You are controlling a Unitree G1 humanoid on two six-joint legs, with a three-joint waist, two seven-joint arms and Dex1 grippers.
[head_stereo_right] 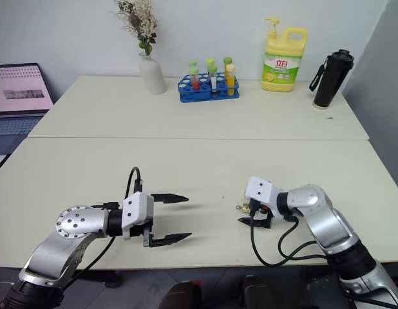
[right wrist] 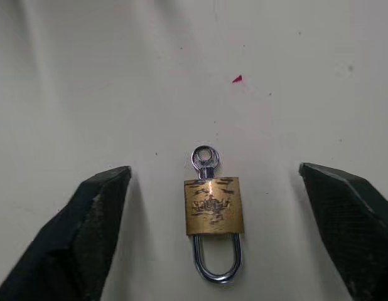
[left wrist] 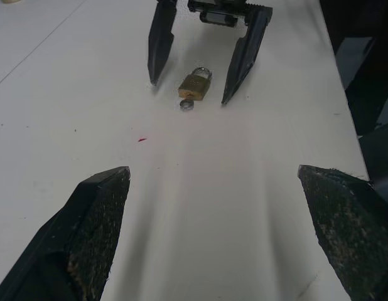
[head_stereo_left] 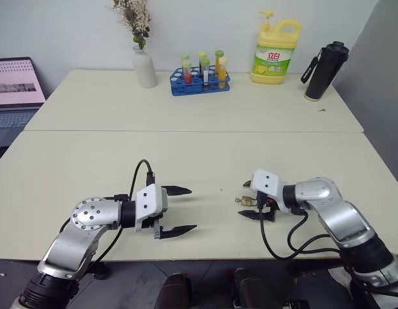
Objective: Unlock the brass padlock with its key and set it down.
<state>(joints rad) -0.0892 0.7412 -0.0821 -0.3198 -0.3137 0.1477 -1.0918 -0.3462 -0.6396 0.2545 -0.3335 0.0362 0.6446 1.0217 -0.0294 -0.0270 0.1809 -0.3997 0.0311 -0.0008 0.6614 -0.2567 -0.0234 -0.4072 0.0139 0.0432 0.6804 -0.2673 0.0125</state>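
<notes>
One padlock [right wrist: 213,206], one key [right wrist: 203,160], one vase [head_stereo_left: 145,67], one detergent bottle [head_stereo_left: 275,51], one flask [head_stereo_left: 326,71], one laptop [head_stereo_left: 15,93].

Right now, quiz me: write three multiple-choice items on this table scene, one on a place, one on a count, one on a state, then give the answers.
1. Where does the brass padlock lie?
A. in the tube rack
B. on the table between the right gripper's fingers
C. beside the vase

2. How many bottles stand at the table's far edge?
A. one
B. two
C. four

3. How does the key sit?
A. stuck in the padlock's body
B. lying apart from it
C. held by the left gripper

Answers: 1 B, the right wrist view shows it flat between the spread fingers. 2 B, a yellow bottle and a black bottle. 3 A, its ringed head juts from the body's end opposite the shackle.
</notes>
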